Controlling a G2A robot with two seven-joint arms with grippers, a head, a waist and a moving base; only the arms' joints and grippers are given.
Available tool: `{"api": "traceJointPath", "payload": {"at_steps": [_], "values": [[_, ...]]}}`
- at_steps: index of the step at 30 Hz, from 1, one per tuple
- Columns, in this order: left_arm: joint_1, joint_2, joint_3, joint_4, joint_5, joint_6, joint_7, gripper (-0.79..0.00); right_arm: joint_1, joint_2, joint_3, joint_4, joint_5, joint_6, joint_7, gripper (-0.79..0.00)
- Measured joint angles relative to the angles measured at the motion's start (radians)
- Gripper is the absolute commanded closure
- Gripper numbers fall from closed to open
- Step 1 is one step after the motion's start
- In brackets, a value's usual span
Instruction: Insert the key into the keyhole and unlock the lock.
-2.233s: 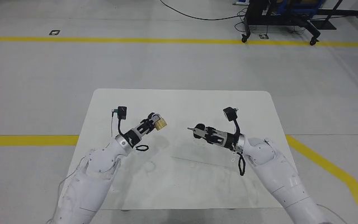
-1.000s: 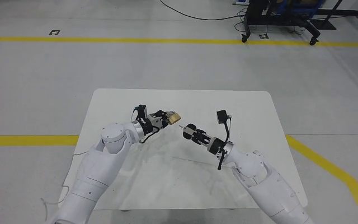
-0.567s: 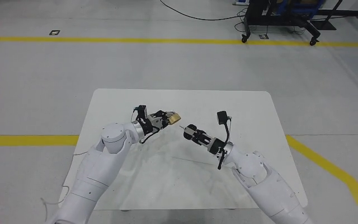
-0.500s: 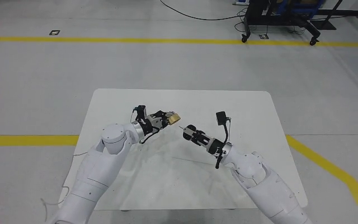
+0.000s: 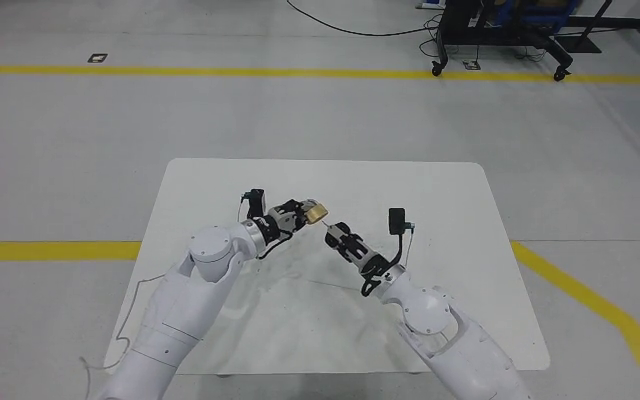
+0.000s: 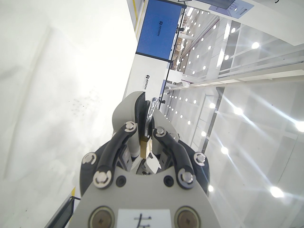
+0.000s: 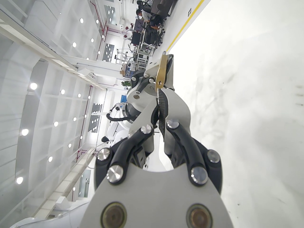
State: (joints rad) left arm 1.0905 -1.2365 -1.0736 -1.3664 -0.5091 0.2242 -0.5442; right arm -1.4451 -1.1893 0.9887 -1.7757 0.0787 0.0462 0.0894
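My left gripper (image 5: 300, 212) holds a brass padlock (image 5: 316, 212) above the middle of the white table (image 5: 440, 190). In the left wrist view the gripper (image 6: 148, 106) is shut on the padlock, seen edge-on: brass body (image 6: 145, 148) and silver shackle (image 6: 151, 110). My right gripper (image 5: 338, 238) is just right of and nearer than the lock, shut on a thin silver key (image 5: 327, 229) whose tip points at the lock's near face. In the right wrist view the shut fingers (image 7: 166, 100) hide the key, and the padlock (image 7: 162, 71) sits right beyond the fingertips. Whether the key is in the keyhole cannot be told.
Both grippers are held above the tabletop, whose bare surface (image 5: 330, 320) spreads on all sides of them. A black wheeled cart (image 5: 500, 35) stands on the floor far behind the table. Yellow floor lines (image 5: 200, 70) run past it.
My right gripper has moved left and away toward the padlock, bringing the key tip up to it. The left gripper with the lock has shifted slightly right.
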Motion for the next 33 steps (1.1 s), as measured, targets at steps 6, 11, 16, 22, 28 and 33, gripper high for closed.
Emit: {"api": "traceJointPath", "payload": {"at_steps": [6, 11, 16, 22, 28, 33], "values": [[0.000, -0.002, 0.001, 0.000, 0.005, 0.000, 0.005, 0.000, 0.012, -0.013, -0.019, 0.015, 0.001, 0.016, -0.033, 0.000], [0.005, -0.003, -0.002, -0.005, 0.008, -0.011, 0.006, 0.000, 0.015, -0.023, -0.021, 0.026, 0.022, 0.020, -0.054, 0.000], [0.012, -0.004, -0.007, -0.010, 0.010, -0.021, 0.009, 0.000, 0.014, -0.030, -0.014, 0.034, 0.038, 0.015, -0.068, 0.000], [0.012, -0.005, -0.009, -0.011, 0.015, -0.022, 0.004, 0.000, 0.016, -0.036, -0.009, 0.037, 0.043, 0.012, -0.064, 0.000], [0.013, -0.006, -0.010, -0.012, 0.021, -0.025, 0.003, 0.000, 0.013, -0.041, -0.009, 0.036, 0.034, 0.021, -0.051, 0.000], [0.015, -0.006, -0.006, -0.017, 0.047, -0.035, -0.001, 0.000, 0.010, -0.045, -0.004, 0.038, 0.037, 0.027, -0.055, 0.000]]}}
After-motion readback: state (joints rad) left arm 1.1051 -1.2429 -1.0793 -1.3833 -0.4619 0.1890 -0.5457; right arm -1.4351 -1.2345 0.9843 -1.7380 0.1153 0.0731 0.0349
